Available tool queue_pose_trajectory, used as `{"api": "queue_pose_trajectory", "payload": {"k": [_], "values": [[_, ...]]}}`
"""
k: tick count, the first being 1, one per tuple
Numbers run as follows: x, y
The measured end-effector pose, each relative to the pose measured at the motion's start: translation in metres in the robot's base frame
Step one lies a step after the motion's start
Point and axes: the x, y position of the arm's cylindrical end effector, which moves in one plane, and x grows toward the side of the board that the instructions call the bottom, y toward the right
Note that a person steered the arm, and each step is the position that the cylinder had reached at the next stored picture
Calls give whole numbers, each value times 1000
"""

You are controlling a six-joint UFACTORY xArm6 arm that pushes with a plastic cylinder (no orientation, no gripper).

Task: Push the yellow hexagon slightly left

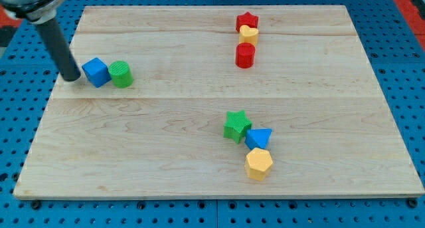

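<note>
Down low, yellow hexagon (258, 164), flat, one corner toward view's right.

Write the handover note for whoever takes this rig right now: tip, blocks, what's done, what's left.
Tip: my tip rests on the wooden board at the view's far left, just left of the blue cube, which touches the green cylinder.
Job block: yellow hexagon sits near the view's bottom, right of centre, against the blue triangle, with the green star above that.
Done: nothing shows the hexagon has been pushed yet.
Left: bring the tip round to the hexagon's right side, then nudge it slightly left.
</note>
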Motion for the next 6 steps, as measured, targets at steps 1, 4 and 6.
{"api": "queue_pose_trajectory", "payload": {"k": [1,4,6], "values": [[80,0],[187,256],[168,360]]}}
